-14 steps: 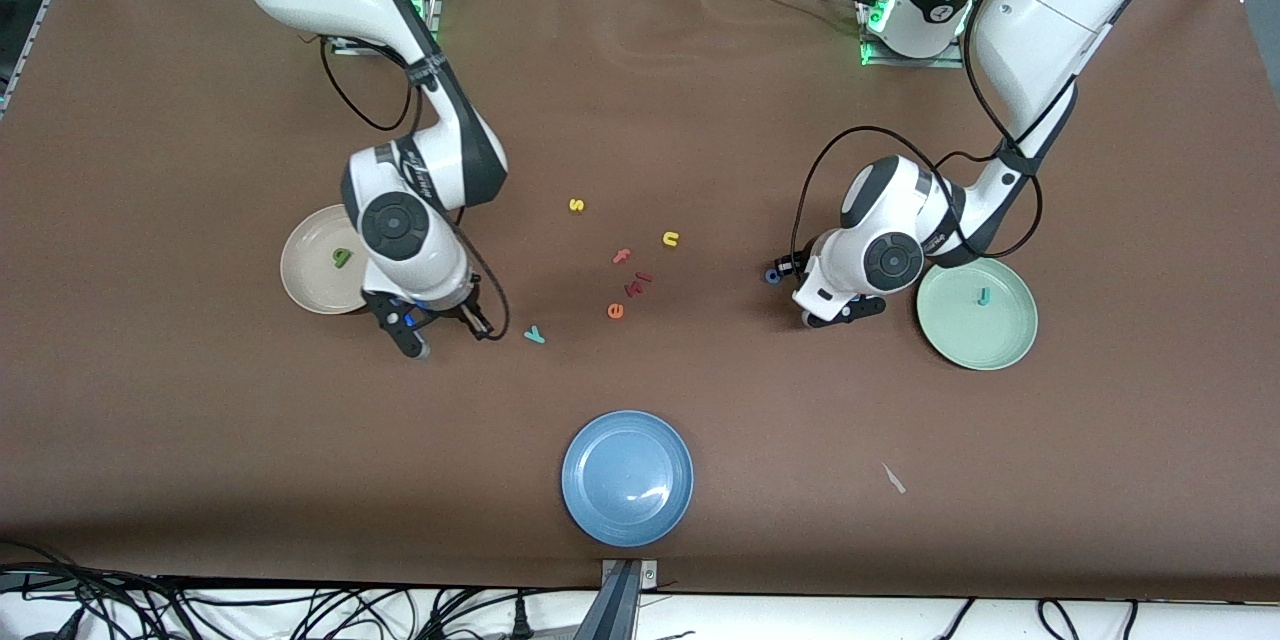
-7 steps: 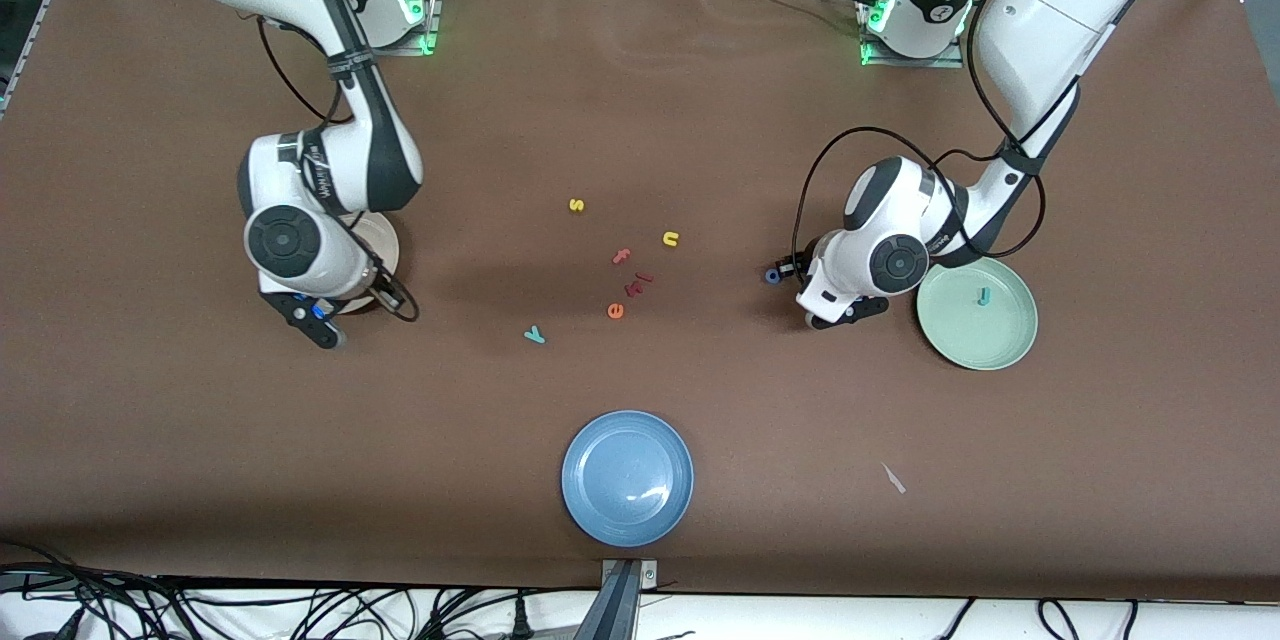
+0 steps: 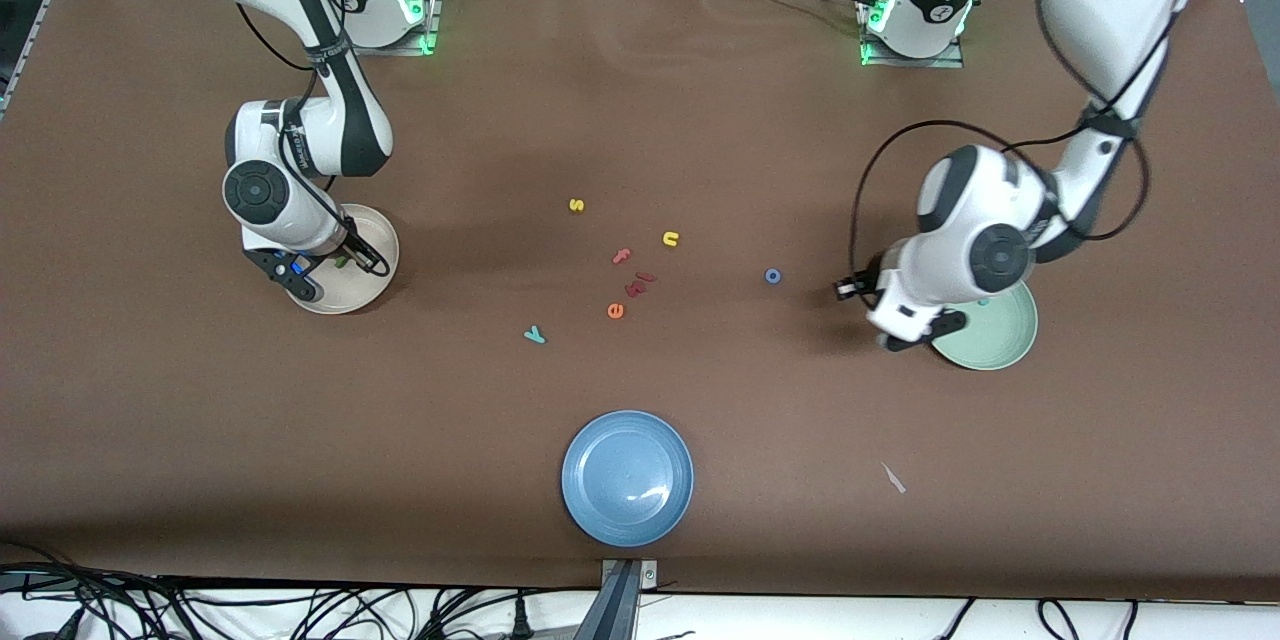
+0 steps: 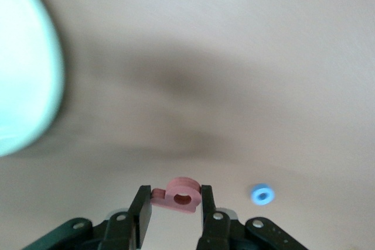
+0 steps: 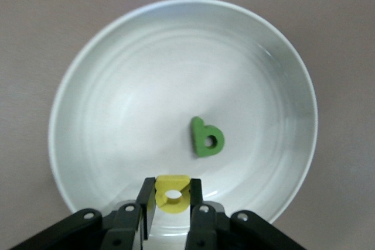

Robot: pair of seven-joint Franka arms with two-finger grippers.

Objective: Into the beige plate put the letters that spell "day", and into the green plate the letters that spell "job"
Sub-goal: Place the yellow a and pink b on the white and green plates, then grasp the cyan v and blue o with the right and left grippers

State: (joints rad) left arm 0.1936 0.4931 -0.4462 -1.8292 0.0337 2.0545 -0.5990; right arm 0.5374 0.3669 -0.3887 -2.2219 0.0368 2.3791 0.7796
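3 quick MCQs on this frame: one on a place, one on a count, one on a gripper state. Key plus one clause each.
1. Where does the blue "o" lie?
A. on the table
B. in the green plate
C. in the blue plate

2. How many letters lie in the beige plate?
A. none
B. one
C. three

3. What does the right gripper hold?
A. nothing
B. the teal "y"
C. a yellow letter

Key:
1 A, it sits on bare cloth between the letter cluster and the green plate.
2 B, only the green "d" lies there.
3 C, shut on the yellow "a" over that plate.
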